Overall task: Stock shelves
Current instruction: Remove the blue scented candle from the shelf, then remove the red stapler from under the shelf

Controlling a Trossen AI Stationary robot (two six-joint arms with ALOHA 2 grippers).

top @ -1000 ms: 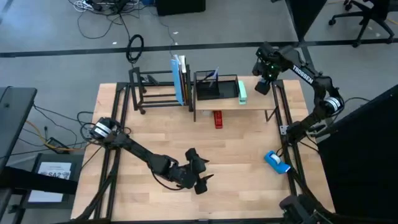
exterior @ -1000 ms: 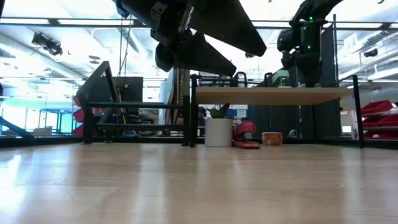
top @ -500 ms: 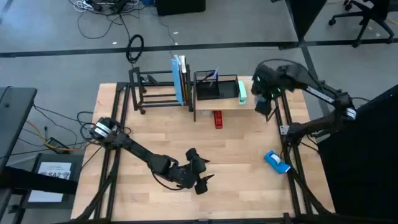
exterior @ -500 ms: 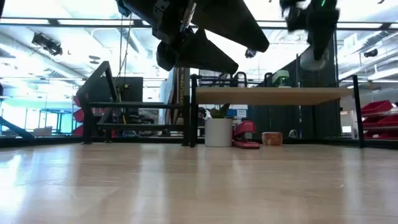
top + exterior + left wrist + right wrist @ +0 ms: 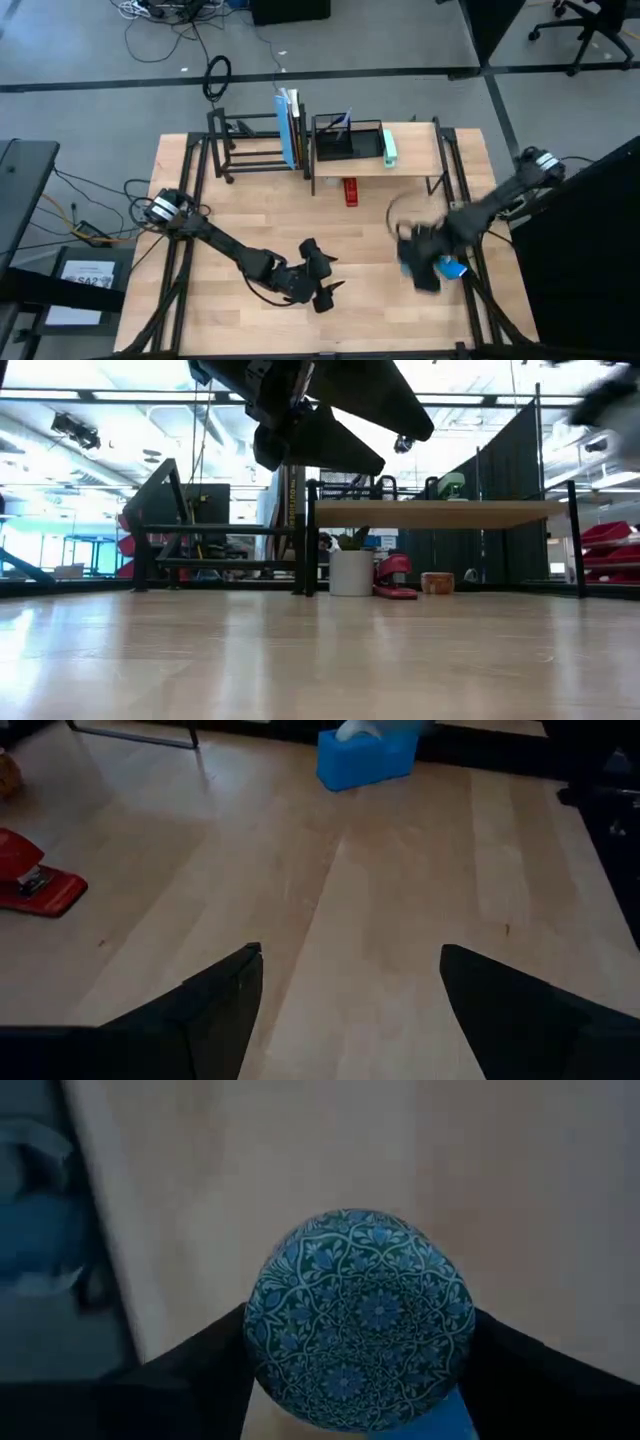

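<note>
Right hand point(image 5: 420, 262): low over the light wood surface point(image 5: 370, 250), near its right edge, blurred in the high view. It sits directly over the blue tape dispenser point(image 5: 447, 262). Its wrist view shows a round blue-and-teal patterned tin point(image 5: 360, 1318) between the two dark fingers point(image 5: 190, 1380); cannot tell if the fingers press on it or merely flank it.

Left hand point(image 5: 318, 282): over the front centre of the surface, fingers spread wide, nothing between them. Its wrist view looks past them to the blue tape dispenser point(image 5: 366, 754) and a red stapler point(image 5: 35, 880).

Shelves at the back of the surface:
- Open black metal tube-frame rack point(image 5: 250, 145), on the left, with upright blue and white books point(image 5: 289, 128) at its right end.
- Light wood plank shelf with black metal legs point(image 5: 400, 160), just beside it on the right. On top: a black mesh tray point(image 5: 345, 142) and a pale green box point(image 5: 389, 146). The red stapler point(image 5: 350, 191) lies on the surface at its front edge.
</note>
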